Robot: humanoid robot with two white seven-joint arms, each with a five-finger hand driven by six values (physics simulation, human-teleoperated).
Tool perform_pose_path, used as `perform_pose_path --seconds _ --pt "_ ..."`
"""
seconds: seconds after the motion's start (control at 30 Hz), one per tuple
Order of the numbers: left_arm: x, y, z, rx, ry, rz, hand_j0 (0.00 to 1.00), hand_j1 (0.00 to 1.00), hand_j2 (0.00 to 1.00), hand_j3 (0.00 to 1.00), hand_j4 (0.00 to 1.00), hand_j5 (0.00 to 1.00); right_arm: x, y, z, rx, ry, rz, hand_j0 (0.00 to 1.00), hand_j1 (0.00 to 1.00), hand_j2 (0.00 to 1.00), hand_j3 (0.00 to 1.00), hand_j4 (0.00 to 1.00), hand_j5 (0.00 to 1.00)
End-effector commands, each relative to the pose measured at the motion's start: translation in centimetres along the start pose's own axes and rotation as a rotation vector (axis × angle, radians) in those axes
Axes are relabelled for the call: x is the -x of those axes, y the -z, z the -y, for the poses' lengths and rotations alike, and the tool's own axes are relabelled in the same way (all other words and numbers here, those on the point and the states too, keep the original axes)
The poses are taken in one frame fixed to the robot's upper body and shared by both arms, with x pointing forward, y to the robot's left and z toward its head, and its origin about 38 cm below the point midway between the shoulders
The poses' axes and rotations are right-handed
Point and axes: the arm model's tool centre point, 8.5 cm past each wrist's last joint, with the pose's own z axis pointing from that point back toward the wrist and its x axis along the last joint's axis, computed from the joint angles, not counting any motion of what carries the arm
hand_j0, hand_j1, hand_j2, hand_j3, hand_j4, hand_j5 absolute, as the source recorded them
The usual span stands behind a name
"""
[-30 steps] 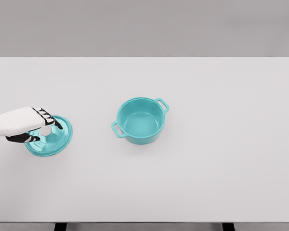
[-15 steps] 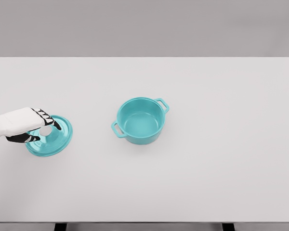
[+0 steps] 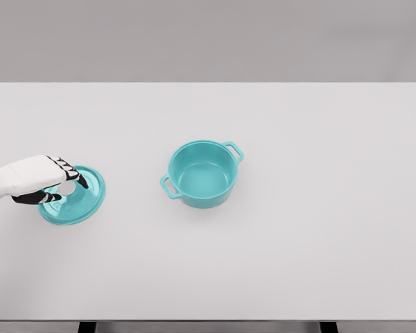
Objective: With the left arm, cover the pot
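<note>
A teal pot (image 3: 202,174) with two side handles stands uncovered near the middle of the white table (image 3: 298,229). Its teal lid (image 3: 76,197) lies flat on the table at the left, well apart from the pot. My left hand (image 3: 61,187) reaches in from the left edge and is over the lid, its black fingers curled around the pale knob at the lid's centre. The hand hides the lid's left part. The right arm does not show.
Only the pot and the lid stand on the table. The far edge of the table runs across the top of the view, the near edge along the bottom.
Almost nothing: the left hand and the lid have shifted very slightly rightward. The pot has not moved.
</note>
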Motion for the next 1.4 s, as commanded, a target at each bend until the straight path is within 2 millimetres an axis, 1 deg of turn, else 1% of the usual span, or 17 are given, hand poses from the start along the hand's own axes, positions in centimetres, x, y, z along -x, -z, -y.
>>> perform_pose_path --seconds 0.0,0.03,0.2,0.23,0.3,0.43,0.63,0.87,0.97,1.17,1.37 --pt "0.0 0.2 0.2 -0.001 -0.010 0.000 0.66 0.66 0.66 0.66 0.66 0.66 0.0 0.0 0.0 0.000 0.000 -0.001 1.00 1.00 1.00 1.00 1.00 1.00" --pt "0.0 0.1 0.2 -0.002 -0.010 -0.001 0.64 0.64 0.64 0.64 0.64 0.64 0.0 0.0 0.0 0.000 0.000 -0.001 1.00 1.00 1.00 1.00 1.00 1.00" --pt "0.0 0.2 0.3 0.002 -0.011 0.001 0.64 0.64 0.64 0.64 0.64 0.64 0.0 0.0 0.0 0.000 0.000 0.001 1.00 1.00 1.00 1.00 1.00 1.00" --pt "0.0 0.2 0.3 0.003 -0.010 0.000 0.62 0.62 0.62 0.62 0.62 0.62 0.0 0.0 0.0 0.000 0.000 -0.001 1.00 1.00 1.00 1.00 1.00 1.00" --pt "0.0 0.2 0.3 0.002 -0.011 0.001 0.60 0.60 0.60 0.60 0.60 0.60 0.0 0.0 0.0 0.000 0.000 -0.001 1.00 1.00 1.00 1.00 1.00 1.00" --pt "0.0 0.2 0.3 0.002 -0.010 0.002 0.53 0.53 0.53 0.53 0.53 0.53 0.0 0.0 0.0 0.000 0.000 -0.001 1.00 1.00 1.00 1.00 1.00 1.00" --pt "0.0 0.1 0.1 -0.002 -0.009 -0.001 0.49 0.49 0.49 0.49 0.49 0.49 0.0 0.0 0.0 0.000 0.000 -0.001 1.00 1.00 1.00 1.00 1.00 1.00" --pt "0.0 -0.4 -0.8 -0.019 0.005 0.002 0.49 0.49 0.49 0.49 0.49 0.49 0.0 0.0 0.0 0.000 0.000 0.001 1.00 1.00 1.00 1.00 1.00 1.00" --pt "-0.9 -0.3 -2.1 -0.045 0.040 0.023 0.49 0.49 0.49 0.49 0.49 0.49 0.0 0.0 0.0 0.000 0.000 -0.001 1.00 1.00 1.00 1.00 1.00 1.00" --pt "-0.9 -0.8 -3.5 -0.069 0.069 0.020 0.49 0.49 0.49 0.49 0.49 0.49 0.0 0.0 0.0 0.000 0.000 -0.001 1.00 1.00 1.00 1.00 1.00 1.00" --pt "-1.4 -1.2 -4.6 -0.084 0.100 0.029 0.49 0.49 0.49 0.49 0.49 0.49 0.0 0.0 0.0 0.000 0.000 -0.001 1.00 1.00 1.00 1.00 1.00 1.00"
